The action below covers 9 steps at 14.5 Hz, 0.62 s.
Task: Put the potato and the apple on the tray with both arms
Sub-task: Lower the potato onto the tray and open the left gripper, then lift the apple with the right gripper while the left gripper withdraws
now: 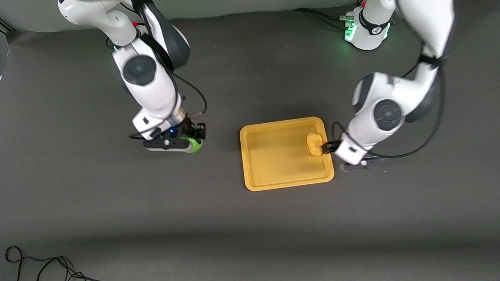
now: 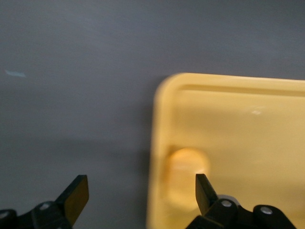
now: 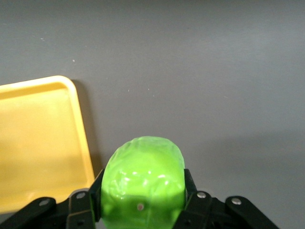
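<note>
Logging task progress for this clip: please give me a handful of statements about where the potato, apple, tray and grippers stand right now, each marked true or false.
1. The potato lies in the tray, at its edge toward the left arm's end of the table. True.
2. The left gripper is shut on the potato. False: its fingers are open, and the potato lies free in the tray.
3. The right gripper holds the apple. True.
4. The apple is over the tray. False: it is over the bare table, beside the tray toward the right arm's end.
5. Both fruits are in the tray. False: only the potato is.
</note>
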Motion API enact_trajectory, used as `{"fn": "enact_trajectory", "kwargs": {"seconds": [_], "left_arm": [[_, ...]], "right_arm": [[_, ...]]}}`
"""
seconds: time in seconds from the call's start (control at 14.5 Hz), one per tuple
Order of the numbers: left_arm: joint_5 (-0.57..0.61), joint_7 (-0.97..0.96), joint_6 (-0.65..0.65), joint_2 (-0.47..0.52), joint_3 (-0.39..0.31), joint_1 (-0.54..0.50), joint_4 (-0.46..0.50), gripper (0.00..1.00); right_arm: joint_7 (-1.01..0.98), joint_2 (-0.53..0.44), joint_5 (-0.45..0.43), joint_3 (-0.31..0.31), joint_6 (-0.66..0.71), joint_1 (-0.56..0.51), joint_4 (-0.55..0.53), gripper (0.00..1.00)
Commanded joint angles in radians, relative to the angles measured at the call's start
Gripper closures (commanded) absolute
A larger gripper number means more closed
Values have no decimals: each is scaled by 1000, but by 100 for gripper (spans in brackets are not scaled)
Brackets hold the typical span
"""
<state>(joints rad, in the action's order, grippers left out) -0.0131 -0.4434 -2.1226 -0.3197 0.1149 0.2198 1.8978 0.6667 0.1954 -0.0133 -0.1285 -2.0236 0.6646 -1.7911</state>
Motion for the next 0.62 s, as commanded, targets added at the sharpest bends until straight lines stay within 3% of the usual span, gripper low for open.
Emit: {"fn": "enact_trajectory", "kwargs": {"seconds": [0.0, 0.28, 0.55], "left_arm": [[62, 147, 165, 124, -60, -11, -14, 0], [47, 386, 240, 281, -78, -127, -11, 0], [32, 618, 326, 385, -80, -253, -17, 0]], "right_arm": [[-10, 30, 3, 1, 199, 3, 203, 61], [8, 119, 39, 18, 214, 13, 367, 61], [92, 365, 55, 40, 295, 94, 695, 61]]}}
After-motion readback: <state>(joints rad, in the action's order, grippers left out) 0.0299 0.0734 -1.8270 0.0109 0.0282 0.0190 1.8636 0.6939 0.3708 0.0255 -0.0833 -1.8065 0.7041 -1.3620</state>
